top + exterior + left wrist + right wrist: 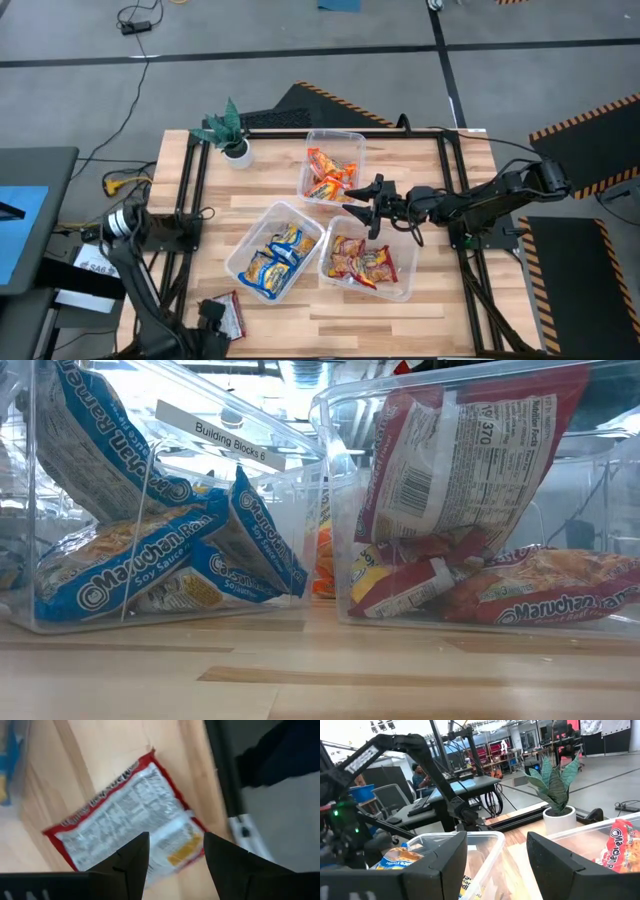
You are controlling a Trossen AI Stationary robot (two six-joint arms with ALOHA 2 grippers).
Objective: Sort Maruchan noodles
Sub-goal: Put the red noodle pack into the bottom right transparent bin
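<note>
Overhead, three clear tubs sit on the wooden worktop (400,300). One tub (335,140), just beside a potted plant (232,130), holds orange packets (330,175). A second tub (250,275) holds blue-and-yellow packets (277,255); a third tub (405,290), touching it, holds red packets (362,260). In the low view the blue packets (150,550) lean and lie in one tub (20,480), which carries a label reading "Building Blocks 6", and the red packets (470,470) fill the other tub (335,420), one standing upright above several lying flat.

One red-and-silver packet (228,315) lies alone near the worktop's front left corner. The left gripper (212,318) is just beside it; in its wrist view the fingers (132,857) stand apart, holding nothing, with the packet (130,815) lying back-side up directly beyond them.

The right gripper (368,208) hovers between the orange tub and the red tub, its fingers (445,865) spread wide and empty. A seated person (420,777) shows in the room behind.
</note>
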